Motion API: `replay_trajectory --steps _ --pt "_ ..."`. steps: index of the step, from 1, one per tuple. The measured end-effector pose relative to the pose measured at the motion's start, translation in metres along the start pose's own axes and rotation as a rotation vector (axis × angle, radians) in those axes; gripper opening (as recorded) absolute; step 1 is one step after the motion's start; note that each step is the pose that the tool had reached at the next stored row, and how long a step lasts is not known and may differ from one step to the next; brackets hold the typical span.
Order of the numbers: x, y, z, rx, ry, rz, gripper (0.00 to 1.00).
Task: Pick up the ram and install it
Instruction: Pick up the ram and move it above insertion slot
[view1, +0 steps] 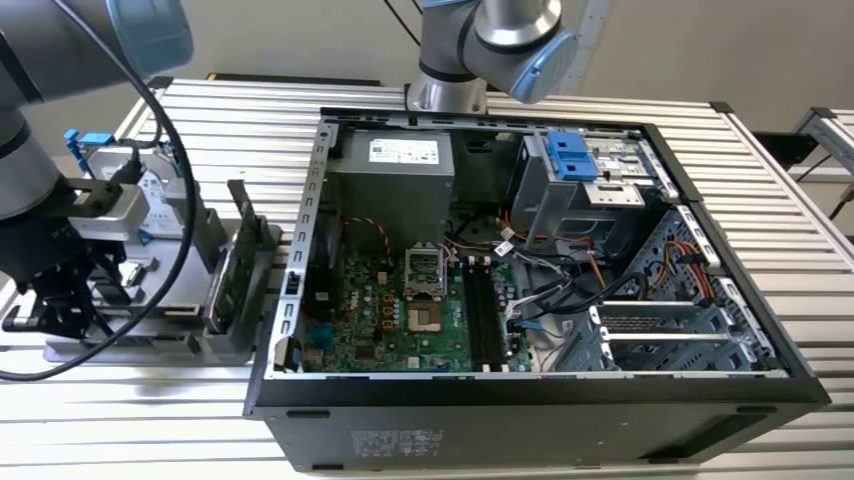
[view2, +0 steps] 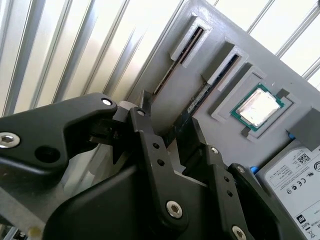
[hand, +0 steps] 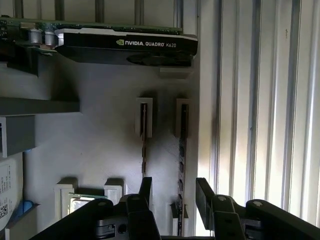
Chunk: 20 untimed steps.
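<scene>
Step now: the pick-up, not done yet. The gripper (hand: 174, 190) is wide open w/ nothing in it, down close to the gray tray (hand: 100, 145). The ram (hand: 182, 142) stands on edge in its tray slot, between the two fingers (hand: 204, 196) but not pinched. A 2nd stick (hand: 144, 132) stands just beside it. I think the grab needs the fingers flat on both faces & no bump on the 2nd stick. The PC case (view1: 694, 215) is well apart, at the exterior view's right.
</scene>
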<state>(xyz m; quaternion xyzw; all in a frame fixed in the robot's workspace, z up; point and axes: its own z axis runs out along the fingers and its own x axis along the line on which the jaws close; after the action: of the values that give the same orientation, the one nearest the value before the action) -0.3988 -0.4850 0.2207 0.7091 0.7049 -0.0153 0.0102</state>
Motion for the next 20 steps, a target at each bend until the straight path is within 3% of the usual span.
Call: replay_trajectory --steps 12,20 --pt "0.0001 -0.0001 0.0069 0.0001 -0.0001 0.000 1.00" --pt "-0.0037 0.0001 0.0106 0.0004 -0.0001 0.000 1.00"
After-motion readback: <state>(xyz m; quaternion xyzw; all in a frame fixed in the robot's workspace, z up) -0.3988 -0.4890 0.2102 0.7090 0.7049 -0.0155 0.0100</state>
